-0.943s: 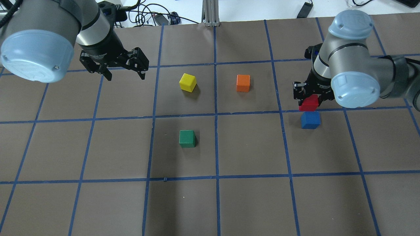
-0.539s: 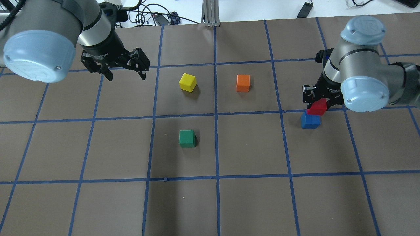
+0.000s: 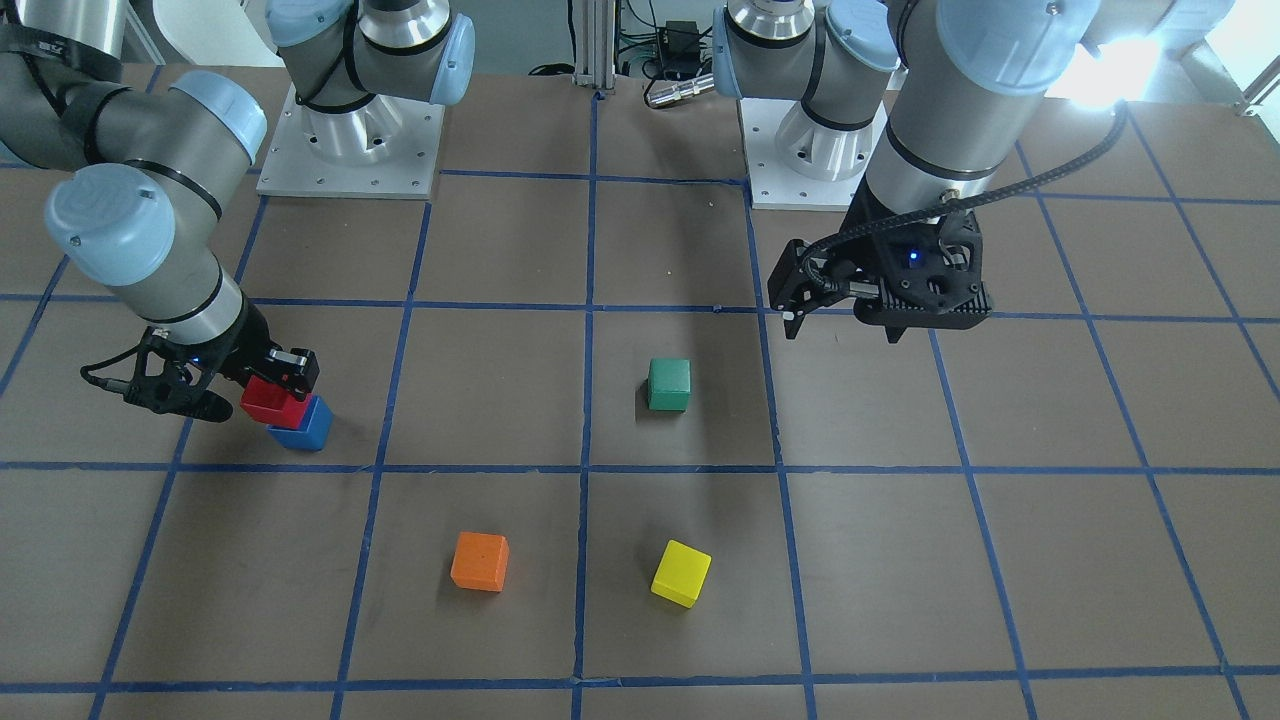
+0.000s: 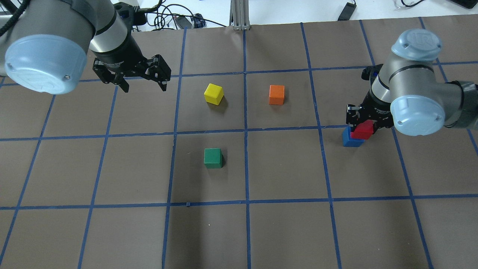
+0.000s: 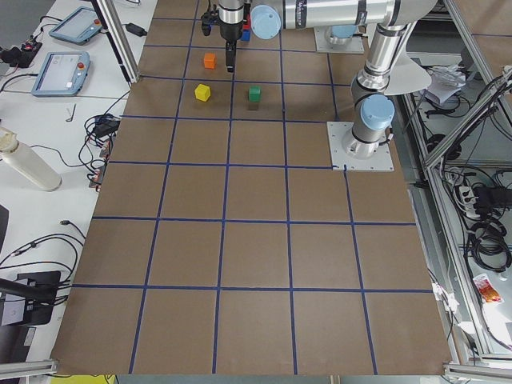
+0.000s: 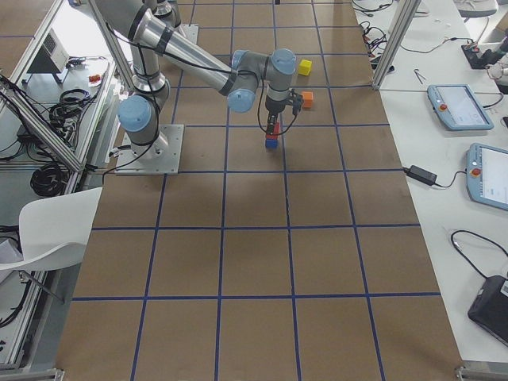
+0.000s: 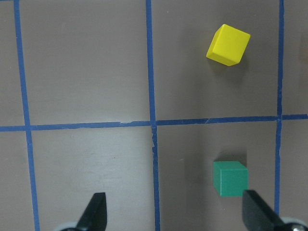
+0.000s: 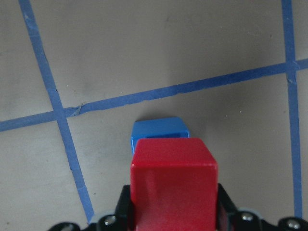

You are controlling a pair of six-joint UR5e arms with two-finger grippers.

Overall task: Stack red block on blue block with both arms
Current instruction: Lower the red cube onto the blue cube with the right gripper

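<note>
My right gripper [image 4: 368, 125] is shut on the red block [image 4: 363, 130]. It holds the block right over the blue block [image 4: 348, 139], which stands on the table on the right side. In the right wrist view the red block [image 8: 174, 187] covers most of the blue block [image 8: 160, 129], whose far edge shows beyond it. In the front view the red block [image 3: 266, 400] sits slightly offset over the blue block [image 3: 305, 430]. I cannot tell whether they touch. My left gripper [image 4: 143, 85] is open and empty, hovering at the far left.
A yellow cube [image 4: 213, 93] and an orange cube [image 4: 276, 94] lie in the far middle. A green cube [image 4: 213, 158] lies nearer, at the centre. The left wrist view shows the yellow cube [image 7: 228, 44] and the green cube [image 7: 230, 178].
My right gripper has carried the red block to the right and toward the near side, over the blue block. The left arm has barely moved.
</note>
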